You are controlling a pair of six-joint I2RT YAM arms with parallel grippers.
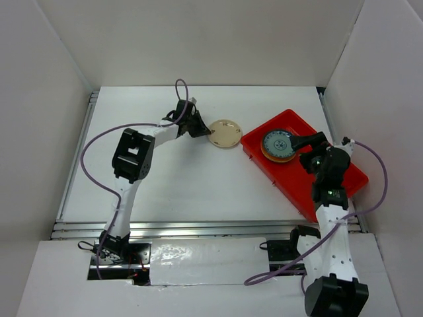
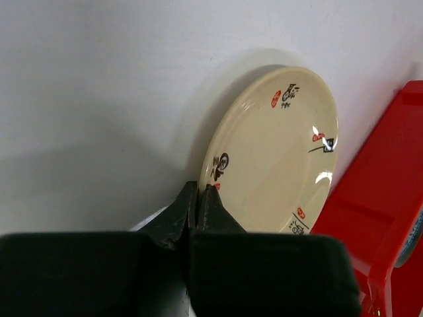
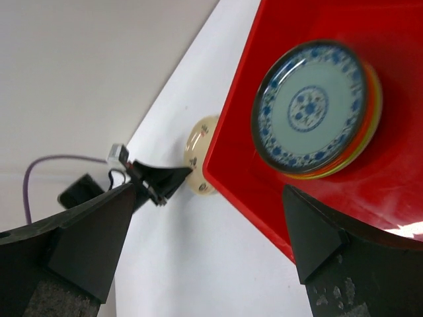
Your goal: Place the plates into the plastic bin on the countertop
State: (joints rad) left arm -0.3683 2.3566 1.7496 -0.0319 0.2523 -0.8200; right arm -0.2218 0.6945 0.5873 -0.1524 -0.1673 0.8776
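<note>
- The white surface [image 1: 185,191] is carrying the red plastic bin [image 1: 294,122] at your 3 o'clock.
- Your right tool [image 1: 307,146] is hovering over the bin, spread wide and gripping nothing.
- Your left tool [image 1: 201,129] is pinching the rim of the beige plate [image 1: 226,133], just beside the bin's 9 o'clock corner.
- A plate stack [image 1: 279,143], topped by a blue-grey patterned dish, is sitting inside the bin.

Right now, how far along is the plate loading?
Done: a stack topped by the blue-grey patterned round plate sits in the bright red rectangular plastic bin. In hand: the left pincer pinches the rim of the beige round plate, outside the bin. The right pincer hangs open, empty. Remaining: that plate.
</note>
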